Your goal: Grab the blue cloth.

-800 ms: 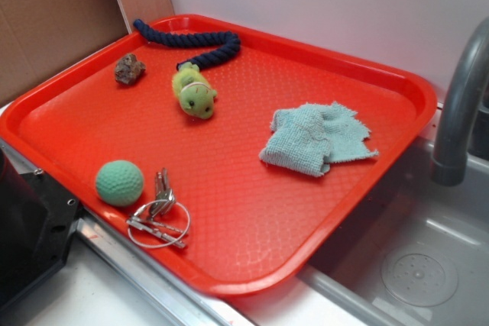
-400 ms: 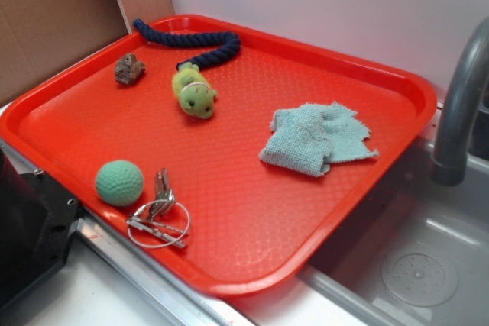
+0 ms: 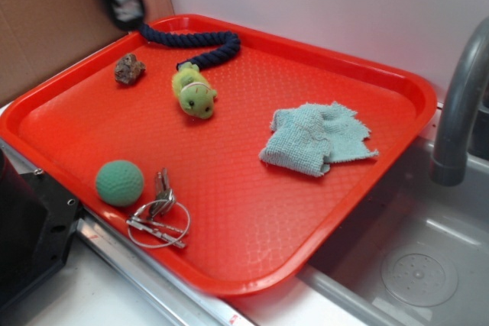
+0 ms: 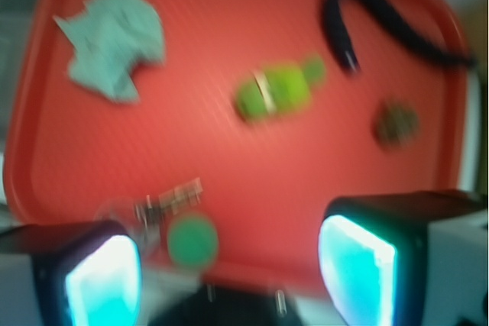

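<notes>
Hand (image 4: pixel 229 265) wide open, empty, high above the tray (image 3: pixel 397 82). We go to the cloth (image 3: pixel 317 139), right of the frog (image 3: pixel 195 93), pinch its bunched middle.

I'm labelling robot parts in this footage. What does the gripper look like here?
In the wrist view the gripper has two chunky black fingers whose inner faces glow bright cyan; the picture is blurred, so finer detail is lost. In the exterior view only a dark, blurred part shows at the top left, with a purple-pink patch, grey parts and a black cable.
</notes>
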`<control>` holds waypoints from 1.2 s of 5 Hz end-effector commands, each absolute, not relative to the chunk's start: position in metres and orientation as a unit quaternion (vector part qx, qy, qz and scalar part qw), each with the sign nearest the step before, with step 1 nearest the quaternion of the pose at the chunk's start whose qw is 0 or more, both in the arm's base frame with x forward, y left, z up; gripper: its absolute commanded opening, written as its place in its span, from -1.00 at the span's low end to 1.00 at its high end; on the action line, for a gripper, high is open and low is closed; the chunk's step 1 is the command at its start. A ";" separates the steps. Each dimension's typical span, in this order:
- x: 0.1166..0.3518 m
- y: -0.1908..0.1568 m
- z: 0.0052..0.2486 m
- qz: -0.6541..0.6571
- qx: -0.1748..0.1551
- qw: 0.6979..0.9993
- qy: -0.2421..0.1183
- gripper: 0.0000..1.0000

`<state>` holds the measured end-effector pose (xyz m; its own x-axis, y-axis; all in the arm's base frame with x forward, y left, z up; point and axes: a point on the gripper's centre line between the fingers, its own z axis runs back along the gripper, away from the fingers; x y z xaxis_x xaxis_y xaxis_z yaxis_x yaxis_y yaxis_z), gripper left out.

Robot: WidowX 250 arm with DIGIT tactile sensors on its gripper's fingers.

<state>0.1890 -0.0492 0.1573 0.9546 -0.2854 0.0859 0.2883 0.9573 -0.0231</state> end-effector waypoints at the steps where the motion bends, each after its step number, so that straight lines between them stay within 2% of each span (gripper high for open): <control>1: 0.236 -0.105 0.095 -0.244 -0.048 0.967 -0.057 1.00; 2: 0.243 -0.129 0.082 -0.287 -0.049 0.955 -0.052 1.00; 3: 0.248 -0.142 0.057 -0.289 -0.026 0.956 -0.047 1.00; 5: 0.249 -0.155 0.033 -0.294 -0.022 0.955 -0.040 1.00; 6: 0.249 -0.151 0.029 -0.273 -0.023 0.961 -0.026 0.72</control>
